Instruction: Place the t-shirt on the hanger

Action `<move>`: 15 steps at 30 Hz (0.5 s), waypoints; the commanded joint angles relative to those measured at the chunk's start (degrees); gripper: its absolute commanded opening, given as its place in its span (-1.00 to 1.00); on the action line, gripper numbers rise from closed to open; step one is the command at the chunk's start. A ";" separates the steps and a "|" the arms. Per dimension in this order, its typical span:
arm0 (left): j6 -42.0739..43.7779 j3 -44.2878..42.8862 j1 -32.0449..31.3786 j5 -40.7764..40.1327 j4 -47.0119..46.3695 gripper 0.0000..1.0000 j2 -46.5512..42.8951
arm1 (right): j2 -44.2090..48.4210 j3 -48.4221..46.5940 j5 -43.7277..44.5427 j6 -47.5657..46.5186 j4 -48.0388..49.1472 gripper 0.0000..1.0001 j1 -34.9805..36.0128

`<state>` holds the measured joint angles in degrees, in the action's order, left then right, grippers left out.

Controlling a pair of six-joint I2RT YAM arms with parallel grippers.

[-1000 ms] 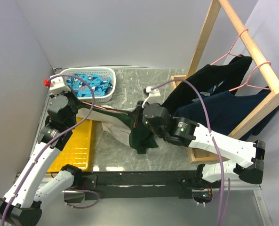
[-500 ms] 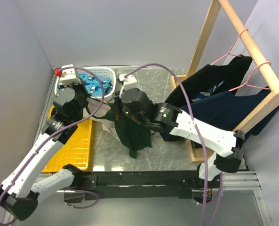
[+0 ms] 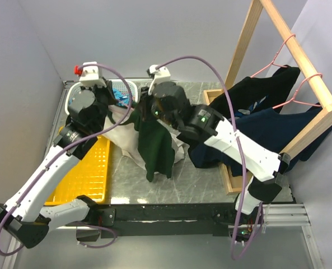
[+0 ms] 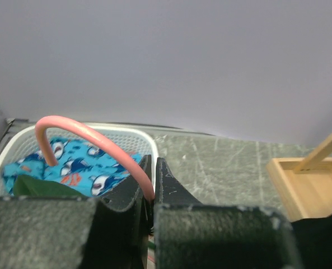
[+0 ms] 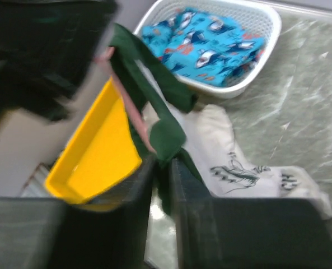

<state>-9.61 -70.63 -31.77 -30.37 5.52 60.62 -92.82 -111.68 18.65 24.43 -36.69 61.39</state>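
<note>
The t-shirt hangs lifted above the table, dark green back outward, off-white front with its dark chest print below. My left gripper is shut on the pink hanger at the base of its curled hook. A pink wire arm of the hanger runs inside the green collar. My right gripper is opening around the green collar cloth. In the top view the left gripper and right gripper hold these up near the basket.
A white basket with bright blue patterned cloth stands at the back left. A yellow tray lies at the left. A wooden rack at the right carries navy and black shirts on pink hangers.
Both grippers have risen and moved toward the back with the hanger and shirt. The shirt now hangs higher off the table.
</note>
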 commanded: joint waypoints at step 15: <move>11.34 -55.20 -7.07 11.82 23.38 -0.98 19.25 | 26.98 12.44 -9.07 -15.02 14.88 0.96 -3.03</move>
<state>-3.73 -113.45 -35.55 -22.24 26.17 77.54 -71.37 -102.54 12.38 14.26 -28.88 58.28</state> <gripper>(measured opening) 0.065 0.976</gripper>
